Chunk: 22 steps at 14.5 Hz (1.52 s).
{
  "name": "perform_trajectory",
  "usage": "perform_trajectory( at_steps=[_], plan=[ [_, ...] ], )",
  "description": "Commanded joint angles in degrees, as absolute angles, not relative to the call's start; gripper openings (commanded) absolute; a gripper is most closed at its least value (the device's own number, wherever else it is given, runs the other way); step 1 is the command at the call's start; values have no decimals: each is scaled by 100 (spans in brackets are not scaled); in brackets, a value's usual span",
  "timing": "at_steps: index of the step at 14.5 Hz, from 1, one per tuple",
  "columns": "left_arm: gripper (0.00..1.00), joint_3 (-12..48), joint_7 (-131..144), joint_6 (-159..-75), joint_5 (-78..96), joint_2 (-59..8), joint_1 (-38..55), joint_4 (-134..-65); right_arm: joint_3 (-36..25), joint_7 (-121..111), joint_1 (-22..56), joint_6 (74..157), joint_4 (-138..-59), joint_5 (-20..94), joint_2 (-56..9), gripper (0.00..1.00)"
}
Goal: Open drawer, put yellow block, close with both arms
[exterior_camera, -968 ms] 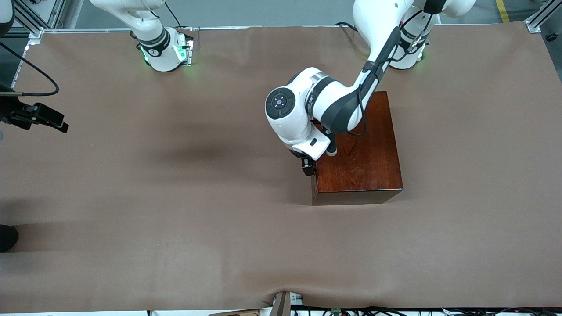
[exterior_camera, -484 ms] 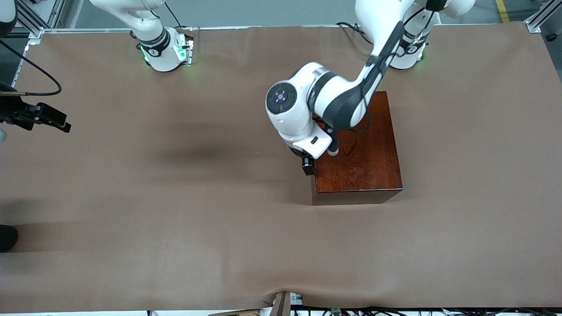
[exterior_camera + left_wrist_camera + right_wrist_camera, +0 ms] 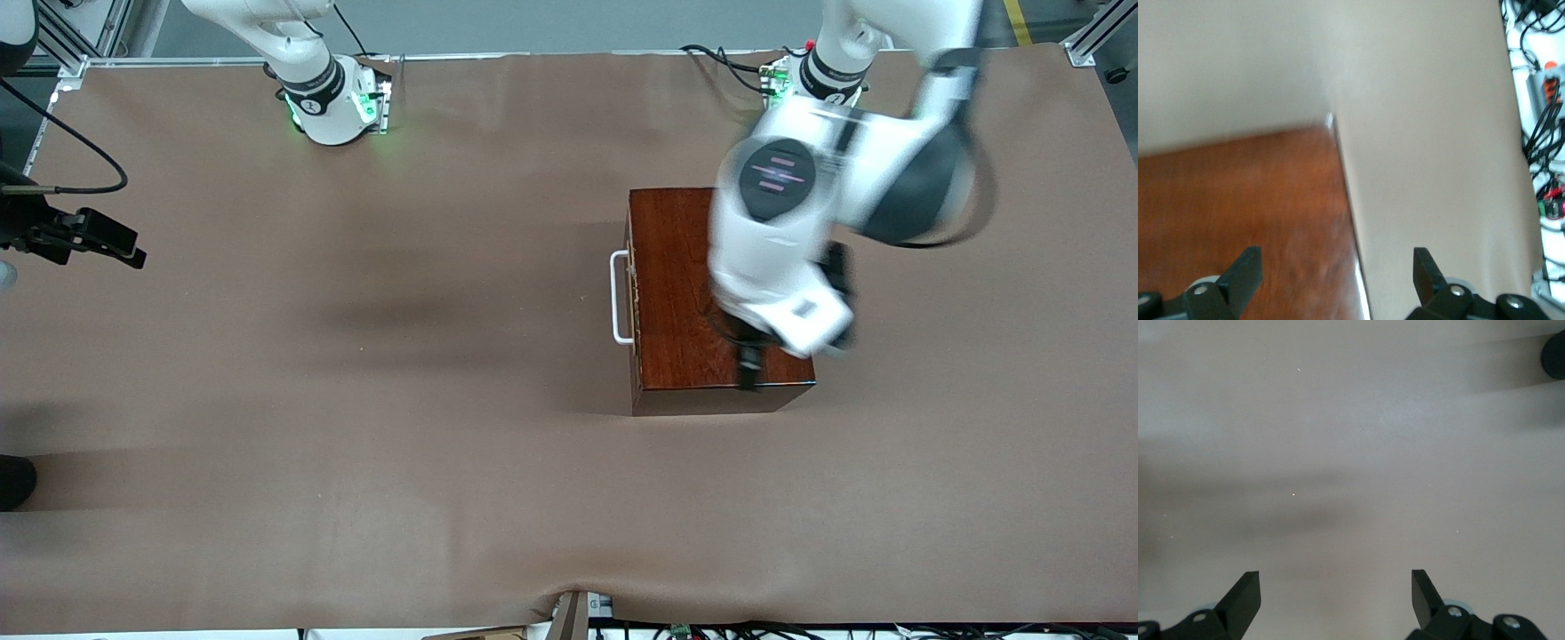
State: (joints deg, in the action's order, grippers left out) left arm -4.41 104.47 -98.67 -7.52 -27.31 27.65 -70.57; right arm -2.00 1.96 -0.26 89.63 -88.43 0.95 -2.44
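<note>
The drawer sits closed in the box, handle facing the right arm's end of the bench. No block is visible. The left gripper is over the box, fingers apart, empty. The right gripper waits at the bench edge, fingers apart.

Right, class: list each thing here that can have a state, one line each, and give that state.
Drawer: shut, flush with the wooden box.
Left gripper: open, holding nothing, over the box's edge.
Right gripper: open, holding nothing, over bare table at the right arm's end.
</note>
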Motion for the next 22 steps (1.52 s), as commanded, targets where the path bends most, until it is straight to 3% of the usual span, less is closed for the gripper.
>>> perform_trajectory(
  at_steps=[1, 11, 18, 22],
  plan=[
    [100, -360, 9294, -9827, -309, -2199, 2068, -7461, -185, 272, -18, 8982, -8842, 97, -185, 100],
    [100, -325, 4453, -9765, 176, 6, 598, -9508, -185, 272, 18, 8982, -8842, 97, -193, 100],
    [100, 34, 1102, -8817, -105, 211, 370, -9326, -185, 272, 26, 8991, -8842, 97, -193, 100],
    [100, 448, 248, -8719, -272, 220, 211, -9264, -185, 272, 18, 9000, -8842, 97, -202, 100]
  ],
)
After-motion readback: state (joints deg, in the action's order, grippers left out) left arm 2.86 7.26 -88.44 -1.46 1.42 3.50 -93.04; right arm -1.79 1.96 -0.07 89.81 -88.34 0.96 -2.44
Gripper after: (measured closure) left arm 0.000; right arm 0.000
